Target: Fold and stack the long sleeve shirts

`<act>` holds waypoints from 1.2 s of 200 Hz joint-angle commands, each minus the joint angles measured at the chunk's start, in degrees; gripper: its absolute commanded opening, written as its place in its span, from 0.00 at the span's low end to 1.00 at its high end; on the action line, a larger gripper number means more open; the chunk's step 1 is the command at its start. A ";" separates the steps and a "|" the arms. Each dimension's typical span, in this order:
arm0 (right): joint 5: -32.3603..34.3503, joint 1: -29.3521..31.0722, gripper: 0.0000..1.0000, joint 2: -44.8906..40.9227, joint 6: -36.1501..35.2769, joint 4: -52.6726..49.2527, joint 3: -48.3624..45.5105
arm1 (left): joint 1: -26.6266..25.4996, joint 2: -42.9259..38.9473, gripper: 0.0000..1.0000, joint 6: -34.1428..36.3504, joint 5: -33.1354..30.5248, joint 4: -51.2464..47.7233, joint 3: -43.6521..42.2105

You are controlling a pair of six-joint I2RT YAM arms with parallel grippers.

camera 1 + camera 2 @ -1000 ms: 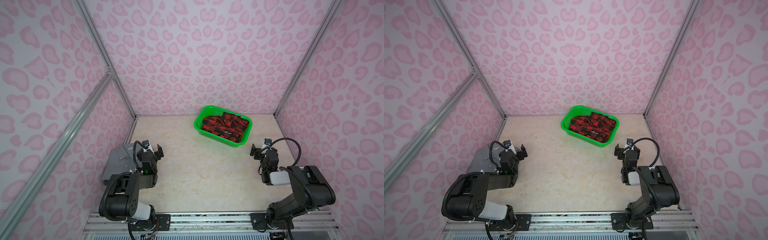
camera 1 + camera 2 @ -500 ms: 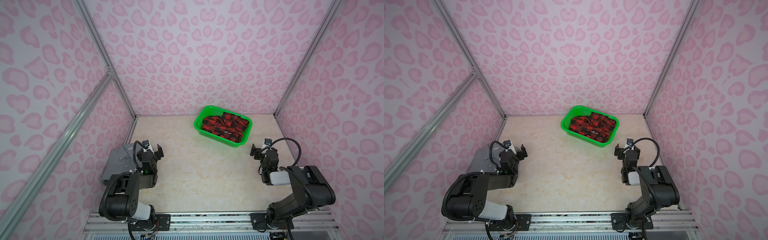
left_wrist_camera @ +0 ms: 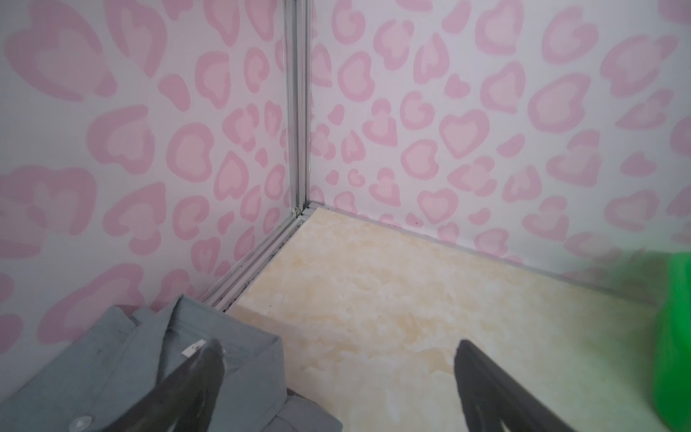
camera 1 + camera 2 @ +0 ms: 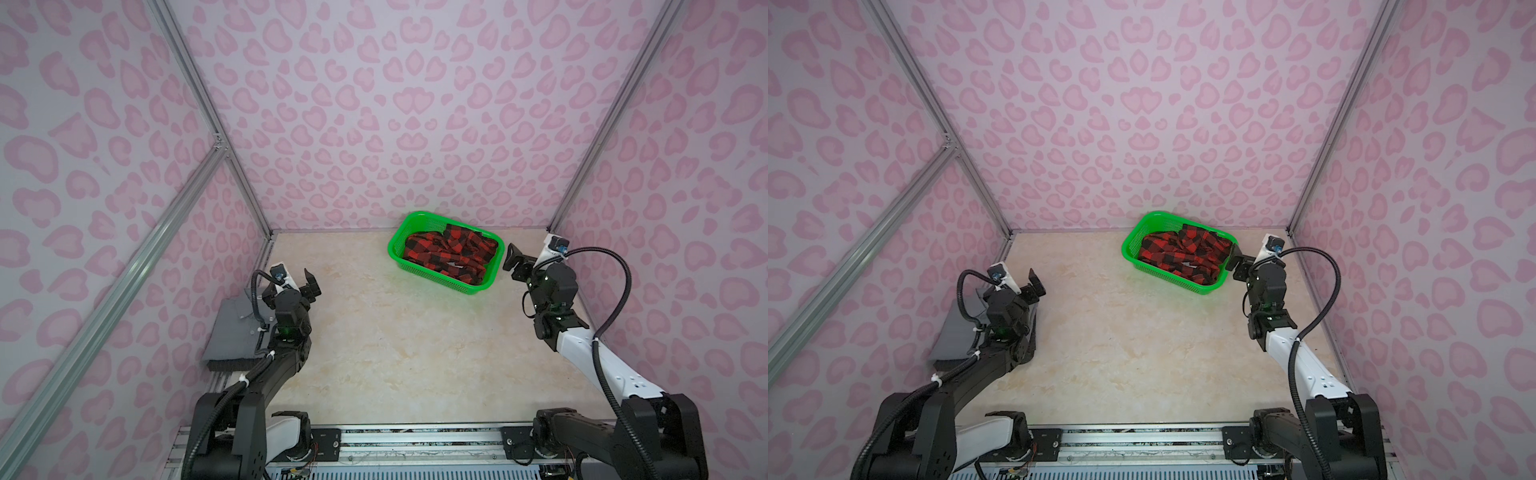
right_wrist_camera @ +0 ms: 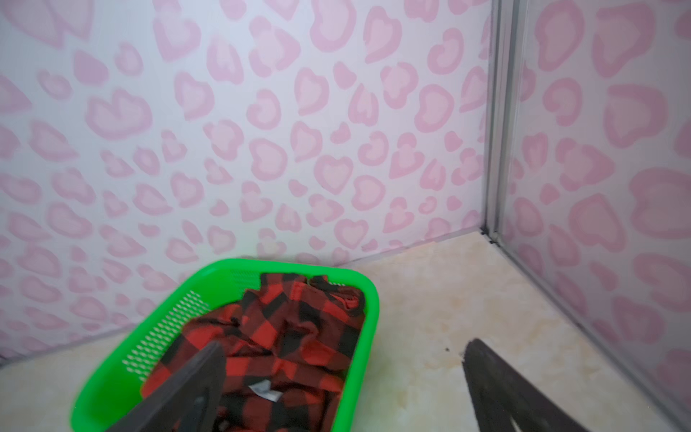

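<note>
The red-and-black checked long sleeve shirt point(image 4: 451, 253) point(image 4: 1183, 254) point(image 5: 291, 336) lies crumpled in the green basket point(image 4: 392, 249) point(image 4: 1127, 249) point(image 5: 374, 306) at the back right. The grey long sleeve shirt point(image 4: 235, 332) point(image 4: 955, 332) point(image 3: 112, 374) lies folded by the left wall, collar and white neck label showing. My left gripper point(image 4: 308, 284) point(image 4: 1034, 284) point(image 3: 336, 355) hangs open just past the grey shirt's collar, holding nothing. My right gripper point(image 4: 515, 259) point(image 4: 1237, 259) point(image 5: 344, 349) is open in the air, short of the basket and to its right, empty.
Pink patterned walls with aluminium posts close in the beige table point(image 4: 395, 353) on three sides. The basket shows as a green blur point(image 3: 673, 336) at the edge of the left wrist view. The arm bases sit on a rail point(image 4: 415, 436) at the front.
Both arms have risen, the right one farther. Both grippers stay open. The shirts have not moved.
</note>
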 commanded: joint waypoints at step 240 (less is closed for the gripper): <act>10.18 17.89 0.96 70.56 -4.29 -75.24 83.19 | 0.40 -11.11 0.97 -17.20 28.00 -62.17 21.11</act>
